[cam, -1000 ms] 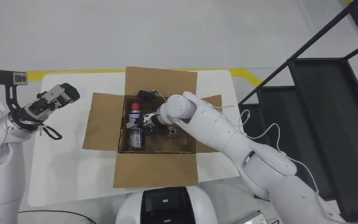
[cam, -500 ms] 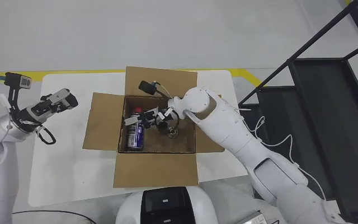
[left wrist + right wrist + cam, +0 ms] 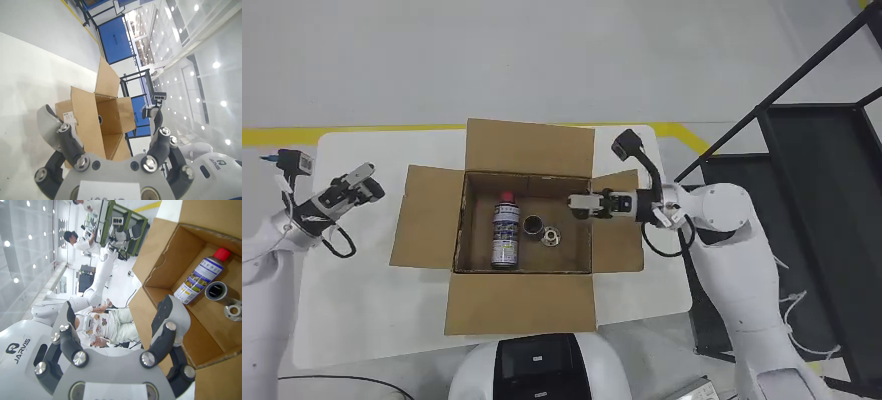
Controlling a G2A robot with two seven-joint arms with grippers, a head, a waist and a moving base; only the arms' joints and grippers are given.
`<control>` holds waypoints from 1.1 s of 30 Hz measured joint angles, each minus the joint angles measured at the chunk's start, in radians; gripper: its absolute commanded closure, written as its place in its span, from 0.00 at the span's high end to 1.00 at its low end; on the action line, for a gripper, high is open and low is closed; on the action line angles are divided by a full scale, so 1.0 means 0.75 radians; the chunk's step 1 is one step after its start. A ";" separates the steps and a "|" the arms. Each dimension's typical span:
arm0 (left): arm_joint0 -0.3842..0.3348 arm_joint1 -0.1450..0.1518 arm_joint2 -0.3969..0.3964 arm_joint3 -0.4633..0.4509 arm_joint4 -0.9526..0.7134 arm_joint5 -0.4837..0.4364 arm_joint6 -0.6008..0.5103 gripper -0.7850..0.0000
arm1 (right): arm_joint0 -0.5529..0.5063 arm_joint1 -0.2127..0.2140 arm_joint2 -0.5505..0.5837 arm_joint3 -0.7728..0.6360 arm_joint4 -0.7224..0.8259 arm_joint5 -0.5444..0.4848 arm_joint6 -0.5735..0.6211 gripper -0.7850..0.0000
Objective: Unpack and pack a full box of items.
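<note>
Ahead of the right gripper (image 3: 574, 204), down in the open cardboard box (image 3: 529, 148), a red-capped spray can (image 3: 504, 232) lies flat beside a metal tube (image 3: 533, 223) and flange (image 3: 551, 237). That gripper, jaws spread and empty, is withdrawing from the box. The left gripper (image 3: 364, 183), also wide and empty, hangs well clear.

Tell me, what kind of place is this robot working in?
Probably a big industrial hall or robotics workshop: a yellow floor line runs behind the white table, blue panels on dark frames stand across the room, and rows of ceiling lights hang high overhead.
</note>
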 measured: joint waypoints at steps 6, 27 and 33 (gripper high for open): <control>-0.073 -0.027 0.122 0.139 0.071 -0.023 0.176 1.00 | -0.175 0.029 0.231 -0.038 0.092 -0.046 -0.041 1.00; -0.289 -0.082 0.313 0.336 -0.477 -0.041 -0.414 1.00 | -0.467 0.054 0.458 0.047 -0.184 0.039 -0.598 1.00; -0.314 -0.089 0.379 0.206 -0.472 0.000 -0.451 1.00 | -0.390 0.058 0.377 0.168 -0.197 0.053 -0.573 1.00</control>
